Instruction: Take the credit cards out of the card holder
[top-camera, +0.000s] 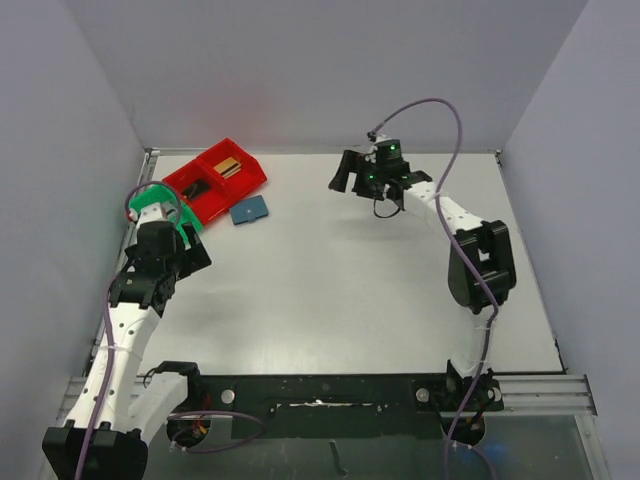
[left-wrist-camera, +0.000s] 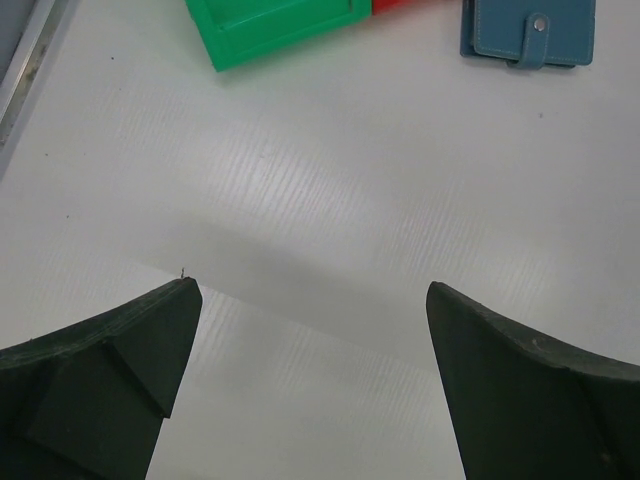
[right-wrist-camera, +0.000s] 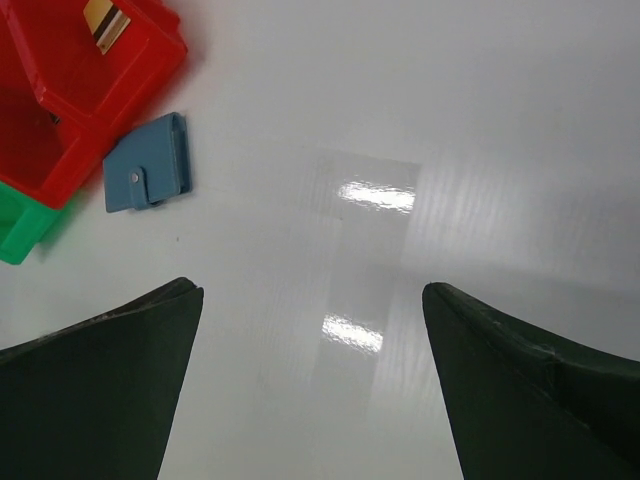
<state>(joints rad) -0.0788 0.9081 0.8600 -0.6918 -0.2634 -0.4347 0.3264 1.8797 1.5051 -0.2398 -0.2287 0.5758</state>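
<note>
Card holder (top-camera: 250, 210): blue, closed, flat on surface (top-camera: 350, 280), upper left, beside red bin (top-camera: 252, 166); left fingers (left-wrist-camera: 100, 380) and right fingers (right-wrist-camera: 520, 380) spread, empty, well apart from it.

Pale lavender walls (top-camera: 330, 70) box in my white table (top-camera: 350, 290) on three sides; bright glare patches (right-wrist-camera: 377, 195) sit on its surface.
</note>
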